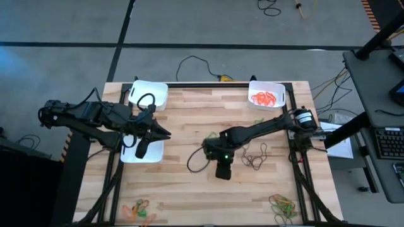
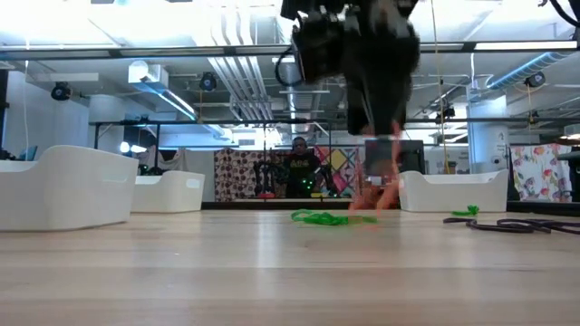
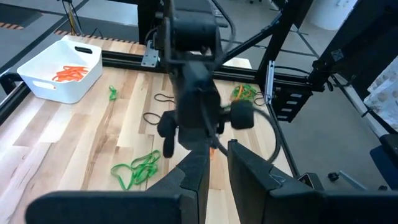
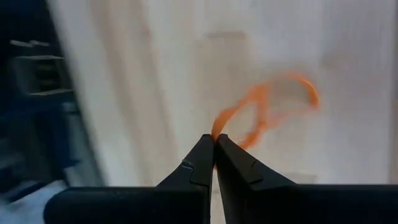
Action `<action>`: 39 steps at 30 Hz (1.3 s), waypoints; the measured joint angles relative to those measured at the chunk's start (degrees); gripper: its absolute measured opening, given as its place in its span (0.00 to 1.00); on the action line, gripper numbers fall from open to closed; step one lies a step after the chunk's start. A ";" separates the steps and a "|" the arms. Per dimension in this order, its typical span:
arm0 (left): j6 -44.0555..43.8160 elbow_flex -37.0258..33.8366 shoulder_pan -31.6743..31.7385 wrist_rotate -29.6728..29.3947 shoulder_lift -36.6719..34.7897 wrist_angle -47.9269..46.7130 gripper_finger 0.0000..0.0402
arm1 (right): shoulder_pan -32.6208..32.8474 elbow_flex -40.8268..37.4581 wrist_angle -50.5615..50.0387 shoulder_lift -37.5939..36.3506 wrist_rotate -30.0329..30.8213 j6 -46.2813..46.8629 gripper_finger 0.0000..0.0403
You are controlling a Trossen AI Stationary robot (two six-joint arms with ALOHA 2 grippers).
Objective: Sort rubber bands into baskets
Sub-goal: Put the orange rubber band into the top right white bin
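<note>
1. While I am pinching an orange rubber band [image 4: 267,112] in my right gripper [image 4: 214,140], its loop is dangling just beyond my fingertips, above the bare wood near the table's middle.
2. My jaws are pressing fully together on the band's edge, a thin hold, so I am judging that a slow, steady carry is wisest.
3. The basket [image 1: 278,94] already holding orange bands is sitting at the far right corner; that is where I am aiming.
4. Green bands [image 3: 138,169] and dark bands [image 1: 255,157] are lying loose nearby.
5. My left gripper [image 1: 140,150] is waiting over a left-side basket [image 1: 158,151], jaws nearly closed, holding nothing that I can make out.
</note>
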 joint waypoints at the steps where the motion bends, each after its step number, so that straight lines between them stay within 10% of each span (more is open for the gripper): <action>1: 0.01 0.00 0.00 0.00 0.00 -0.02 0.11 | -0.46 0.43 0.30 -0.45 -2.62 0.20 0.02; 15: 0.01 0.00 0.00 0.00 0.00 -0.07 0.11 | -6.31 2.03 -0.23 -9.37 -4.46 1.90 0.02; 30: 1.05 0.00 0.00 -0.04 0.00 -0.31 0.11 | -26.77 1.75 -25.03 -19.05 36.05 0.93 0.02; 39: 0.60 0.00 0.00 -1.61 0.00 -1.53 0.11 | -49.65 -0.50 -28.43 -17.74 42.74 -1.96 0.02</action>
